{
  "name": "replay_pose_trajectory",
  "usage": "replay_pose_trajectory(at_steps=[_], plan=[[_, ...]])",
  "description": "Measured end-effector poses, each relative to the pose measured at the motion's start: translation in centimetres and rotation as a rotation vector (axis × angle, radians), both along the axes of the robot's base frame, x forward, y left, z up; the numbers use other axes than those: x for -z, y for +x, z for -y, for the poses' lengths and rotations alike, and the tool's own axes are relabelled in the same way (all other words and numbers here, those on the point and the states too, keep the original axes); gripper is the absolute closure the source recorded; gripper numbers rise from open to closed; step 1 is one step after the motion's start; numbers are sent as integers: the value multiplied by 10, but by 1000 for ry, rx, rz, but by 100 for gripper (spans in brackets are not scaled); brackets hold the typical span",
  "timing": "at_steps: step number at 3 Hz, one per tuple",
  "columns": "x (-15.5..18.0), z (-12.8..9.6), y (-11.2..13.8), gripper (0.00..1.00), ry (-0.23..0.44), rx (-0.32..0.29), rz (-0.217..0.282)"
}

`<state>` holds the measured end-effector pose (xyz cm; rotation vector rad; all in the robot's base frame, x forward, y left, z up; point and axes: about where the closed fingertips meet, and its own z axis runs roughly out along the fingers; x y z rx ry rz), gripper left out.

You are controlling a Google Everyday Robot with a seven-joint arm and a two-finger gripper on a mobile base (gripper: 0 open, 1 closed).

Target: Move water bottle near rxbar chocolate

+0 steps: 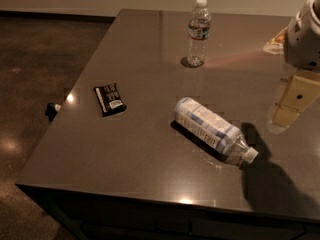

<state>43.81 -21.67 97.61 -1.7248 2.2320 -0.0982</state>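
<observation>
At the far middle of the counter [150,174], you see the water bottle [199,31] standing upright, white cap on top, a narrow dark-and-red label band just below its shoulder. Toward the counter's left edge, well apart from that bottle, lies the chocolate bar [110,99]: a flat black wrapper with white print. Nearer the front and to the right of the bar, a larger bottle [214,129] with a blue-and-white label lies on its side, cap pointing to the front right. At the right edge of your view, the arm [304,34] enters as a white housing. Below it hangs the tan pincer [287,109], over the right part of the counter and apart from all three items. The pincer is spread. A dark shadow [272,179] falls on the counter in front of it, beside the larger bottle's cap. Behind the arm, the pincer's other finger, partly hidden, shows at the far right.
</observation>
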Motion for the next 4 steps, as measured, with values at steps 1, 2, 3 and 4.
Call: replay_pose_trajectory(at_steps=[1,2,3,4], plan=[[0,0,0,0,0,0,0],[-11,-12,31,0,13,14,5],[-28,-27,68,0,33,19,23],[-33,-46,117,0,94,66,38]])
